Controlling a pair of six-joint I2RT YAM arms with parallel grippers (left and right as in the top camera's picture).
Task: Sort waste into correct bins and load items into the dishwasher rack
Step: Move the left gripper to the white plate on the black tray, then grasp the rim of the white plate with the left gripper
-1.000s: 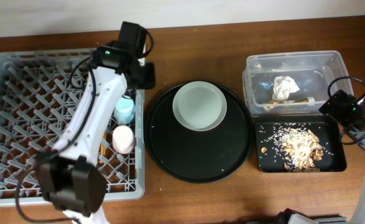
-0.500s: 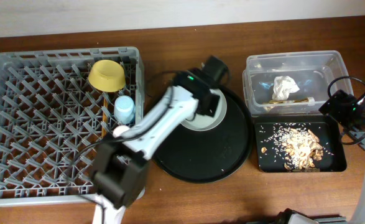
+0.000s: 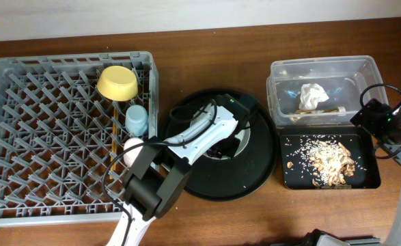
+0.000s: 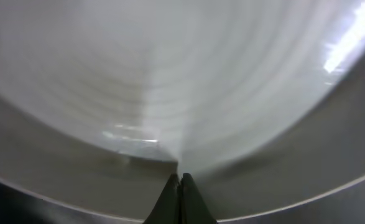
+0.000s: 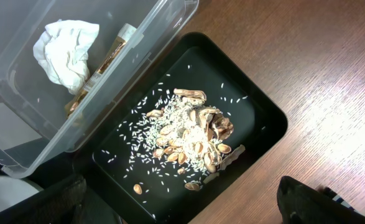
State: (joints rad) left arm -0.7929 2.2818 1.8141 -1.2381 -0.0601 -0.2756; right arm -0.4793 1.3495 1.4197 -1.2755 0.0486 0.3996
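Table: brown wood under everything, pale wall along the far edge.
Dishwasher rack: grey pegged crate, well out to the left of the left pincer.
Chopsticks: thin wooden sticks among the pegs, on the rack's side nearer the left pincer.
Yellow bowl: upside down in the rack's far corner, left of the left pincer and beyond it.
Blue cup: in the rack, just this side of the bowl.
Pink cup: next in line, half hidden behind the left arm.
Round black tray: spread out beneath the left pincer.
Plate: on that tray, filling the left wrist view.
Left pincer: right down at the plate's edge, tips drawn together with a hairline between them; whether the rim sits in there, I can't tell!
Clear tub: ahead and left of the right pincer, with the tissue and wrapper inside.
Black rectangular tray: directly below the right pincer, touching the tub, food scraps heaped mid-tray.
Right pincer: hanging above that tray, fingers spread wide, nothing held.
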